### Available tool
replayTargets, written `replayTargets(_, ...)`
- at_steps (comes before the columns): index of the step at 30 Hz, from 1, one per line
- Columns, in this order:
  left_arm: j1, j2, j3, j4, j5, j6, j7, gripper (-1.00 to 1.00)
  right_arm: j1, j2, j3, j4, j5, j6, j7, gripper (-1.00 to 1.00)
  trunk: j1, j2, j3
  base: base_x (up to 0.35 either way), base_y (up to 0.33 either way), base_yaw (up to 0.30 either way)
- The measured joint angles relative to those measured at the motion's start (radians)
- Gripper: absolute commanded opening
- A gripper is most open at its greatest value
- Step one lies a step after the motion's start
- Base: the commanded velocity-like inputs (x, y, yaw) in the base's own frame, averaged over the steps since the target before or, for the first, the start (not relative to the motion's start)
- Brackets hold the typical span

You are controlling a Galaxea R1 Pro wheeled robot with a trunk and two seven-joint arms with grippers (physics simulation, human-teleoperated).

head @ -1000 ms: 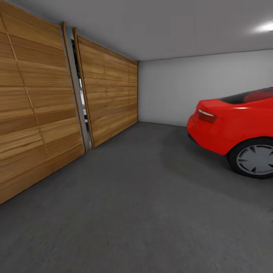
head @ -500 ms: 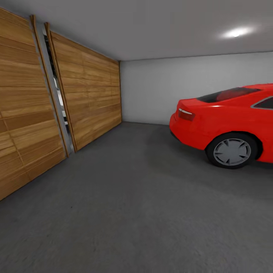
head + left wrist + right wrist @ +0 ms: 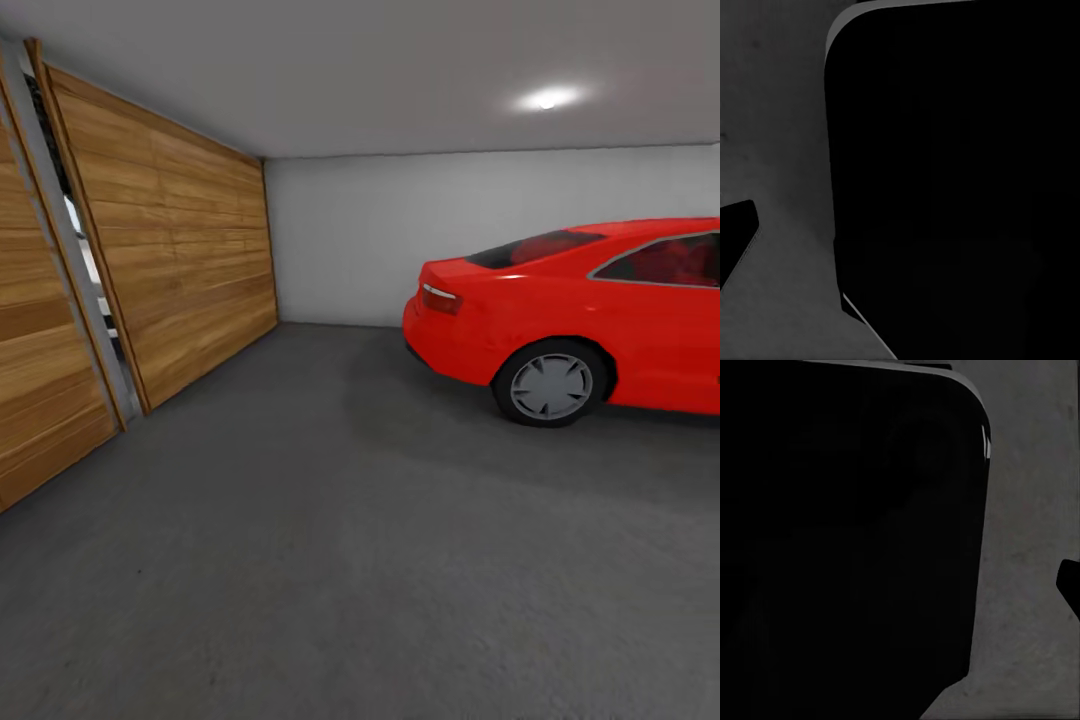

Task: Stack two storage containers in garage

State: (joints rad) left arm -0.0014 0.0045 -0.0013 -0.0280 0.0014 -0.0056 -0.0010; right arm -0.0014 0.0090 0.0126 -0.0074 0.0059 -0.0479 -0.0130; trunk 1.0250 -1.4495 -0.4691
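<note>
Garage: inside the garage, one white back wall and a grey ceiling with one lit lamp.
Floor: the floor is dark grey, matte, concrete-like, running from the doors to the car.
Doors: two wide wooden plank doors on one side, a narrow bright gap between them.
Car: one red car, one grey-hubbed wheel in sight, standing on the floor by the back wall.
Wrist views: a large black rounded shape over grey floor in each; end effector opening on either arm cannot be told.
</note>
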Motion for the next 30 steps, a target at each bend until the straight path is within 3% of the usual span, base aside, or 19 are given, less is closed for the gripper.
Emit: replayTargets(30, 0.0, 0.0, 0.0, 0.0, 0.0, 0.0, 0.0, 1.0, 0.0, 0.0, -0.002, 0.0, 0.0, -0.019, 0.0, 1.0, 0.0, 0.0, 0.0, 0.0, 0.0, -0.297)
